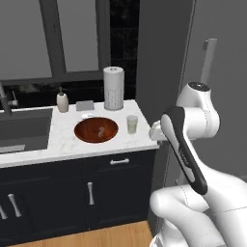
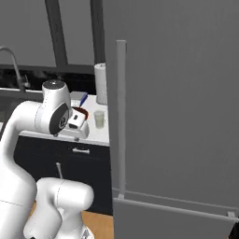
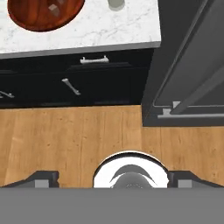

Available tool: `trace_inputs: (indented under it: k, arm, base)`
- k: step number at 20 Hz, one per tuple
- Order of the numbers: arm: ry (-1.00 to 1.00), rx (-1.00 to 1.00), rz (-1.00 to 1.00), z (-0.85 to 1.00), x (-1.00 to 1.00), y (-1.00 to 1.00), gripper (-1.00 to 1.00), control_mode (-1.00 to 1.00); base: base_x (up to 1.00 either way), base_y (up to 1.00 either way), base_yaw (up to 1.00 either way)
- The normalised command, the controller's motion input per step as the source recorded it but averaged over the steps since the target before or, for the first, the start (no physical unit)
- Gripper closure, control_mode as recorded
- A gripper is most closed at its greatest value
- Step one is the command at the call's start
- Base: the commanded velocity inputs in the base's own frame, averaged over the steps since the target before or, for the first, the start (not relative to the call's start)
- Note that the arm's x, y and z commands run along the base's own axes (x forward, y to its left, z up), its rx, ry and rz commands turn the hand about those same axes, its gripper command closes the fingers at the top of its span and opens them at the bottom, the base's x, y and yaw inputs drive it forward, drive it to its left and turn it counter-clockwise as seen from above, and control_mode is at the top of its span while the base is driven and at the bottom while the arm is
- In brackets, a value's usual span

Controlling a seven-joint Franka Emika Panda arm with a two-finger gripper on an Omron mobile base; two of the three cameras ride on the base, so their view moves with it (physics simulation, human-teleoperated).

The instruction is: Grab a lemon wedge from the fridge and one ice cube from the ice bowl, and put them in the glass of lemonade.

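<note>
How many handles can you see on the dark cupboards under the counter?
3 in the hand view: one flat drawer handle up top, a door handle below it, and another handle cut off at the left edge. More may hide out of frame.

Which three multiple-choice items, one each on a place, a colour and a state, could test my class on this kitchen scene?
1. The glass stands:
A. right of the bowl
B. in the sink
C. on the floor

2. The bowl is:
A. blue
B. reddish-brown
C. white

3. The fridge door is:
A. wide open
B. removed
C. shut

Answers:
1 A, the left base view shows the glass on the counter just right of the bowl.
2 B, its inside shows reddish-brown.
3 C, the grey front is flush, with no interior showing.
</note>
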Motion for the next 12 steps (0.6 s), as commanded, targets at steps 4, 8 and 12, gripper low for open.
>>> trace_inputs:
  k: [4,8,12]
  arm:
    - [0.0,0.0,0.0,0.0,0.0,0.0,-1.0,1.0]
    - [0.0,0.0,0.0,0.0,0.0,0.0,-1.0,1.0]
    - [0.0,0.0,0.0,0.0,0.0,0.0,-1.0,1.0]
  base:
    - [0.47,0.9,0.0]
    - [0.87,0.24,0.0]
    - [0.71,-0.01,-0.05]
